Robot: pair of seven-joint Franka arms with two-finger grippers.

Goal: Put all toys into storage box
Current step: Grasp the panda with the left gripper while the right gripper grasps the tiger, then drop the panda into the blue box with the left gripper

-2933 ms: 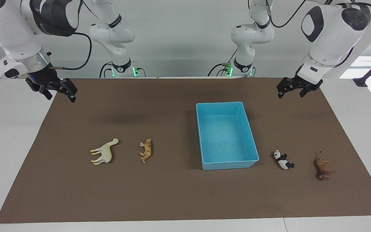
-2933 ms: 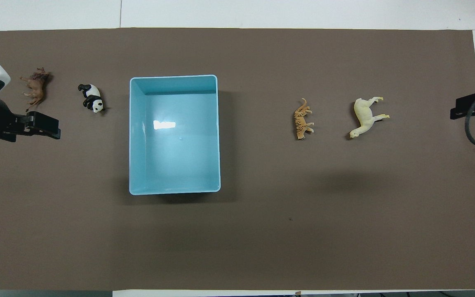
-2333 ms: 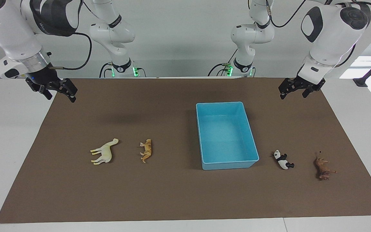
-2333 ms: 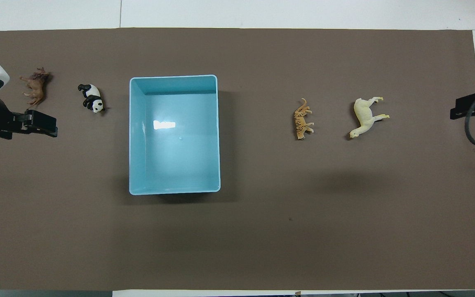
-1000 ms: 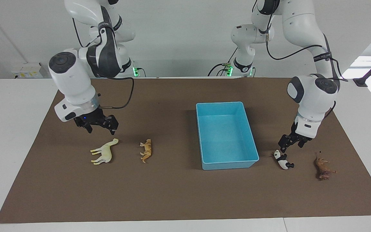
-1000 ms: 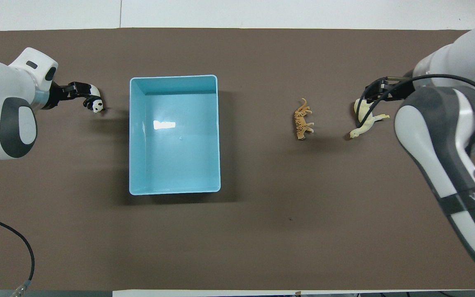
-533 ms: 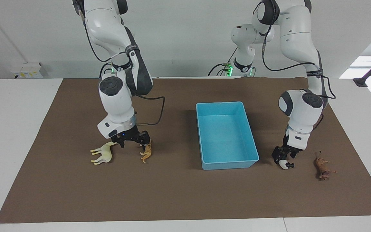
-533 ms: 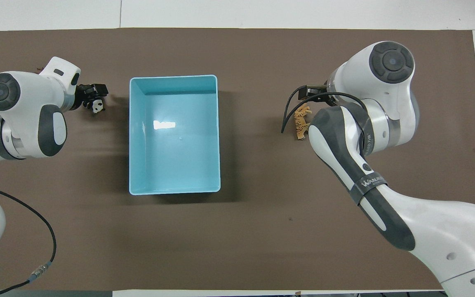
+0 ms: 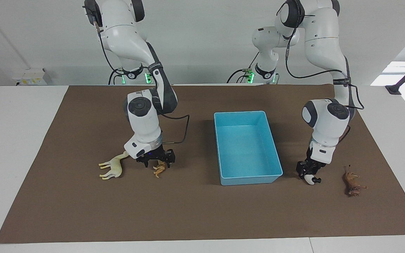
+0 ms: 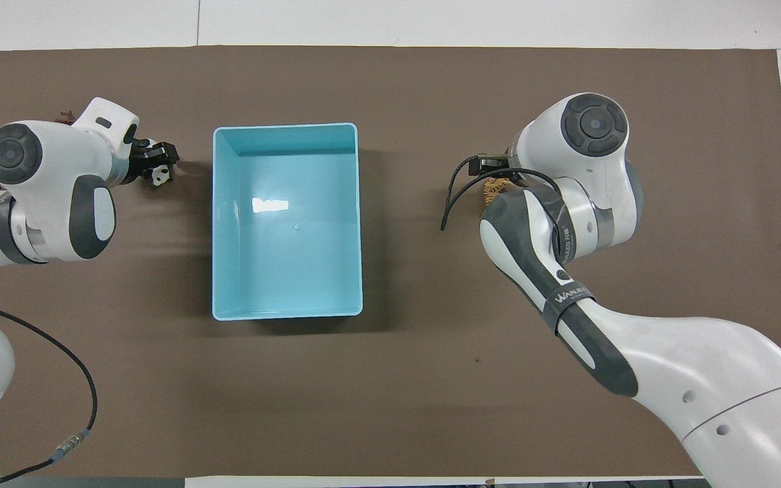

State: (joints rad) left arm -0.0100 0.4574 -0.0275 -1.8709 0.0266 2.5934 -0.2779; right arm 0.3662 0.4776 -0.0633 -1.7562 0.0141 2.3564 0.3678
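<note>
Toward each end of the tabletop we are mid-pick: our left gripper [image 9: 308, 173] is down on the panda [image 9: 309, 179], the right gripper [image 9: 156, 162] with jaws spread over the tiger [image 9: 159, 169]. The left jaws' state we cannot tell. Next: pinch, lift, carry to the empty storage box [image 9: 250, 177].

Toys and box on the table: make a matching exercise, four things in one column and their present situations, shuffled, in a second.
1. camel
2. tiger
3. panda
4. storage box

a. under the left gripper
b. holds no toys
c. under the right gripper
d. lies alone, no gripper over it

Pairs: 1-d, 2-c, 3-a, 4-b
</note>
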